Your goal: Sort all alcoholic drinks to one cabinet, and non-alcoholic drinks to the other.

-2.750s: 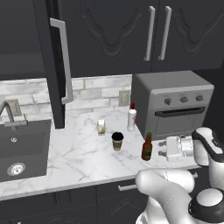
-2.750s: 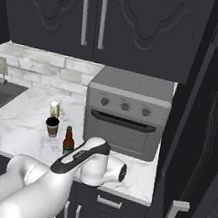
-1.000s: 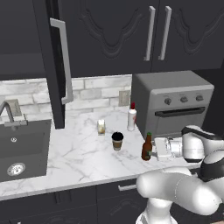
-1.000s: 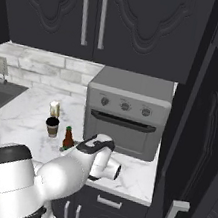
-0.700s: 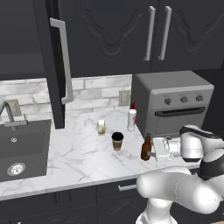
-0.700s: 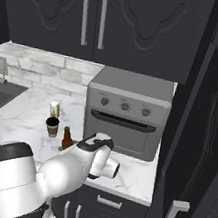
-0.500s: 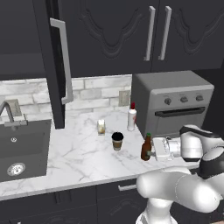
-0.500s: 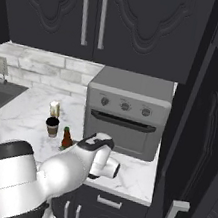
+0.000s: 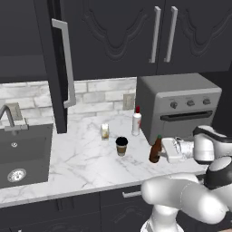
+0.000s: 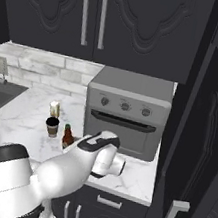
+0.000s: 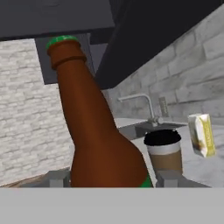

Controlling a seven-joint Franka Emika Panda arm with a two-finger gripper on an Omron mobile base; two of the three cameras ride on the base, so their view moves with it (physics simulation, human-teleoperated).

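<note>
The counter [image 9: 77, 167] carries all four drinks between the sink [image 9: 22, 152] and the toaster oven [image 9: 179, 106]. The arm [image 9: 181, 204] reaches in from the right at counter level, its wrist horizontal, so the jaws [image 9: 166, 150] approach sideways, not from above. The beer bottle [image 9: 155, 149] leans right toward the gripper near the front edge, just left of the oven, with its long axis off vertical but still roughly across the approach line. In the hand view the bottle [image 11: 98, 127] fills the centre, its lower body between the two fingertips [image 11: 56, 178], one on each side. The jaws are partly closed around the bottle; whether the pads already touch the glass cannot be told, so a firm grip is not confirmed. The cup [image 9: 121, 146] stands to the bottle's left, the white bottle [image 9: 136, 121] behind it toward the wall, and the carton [image 9: 105, 131] left of that, all apart from the jaws.
</note>
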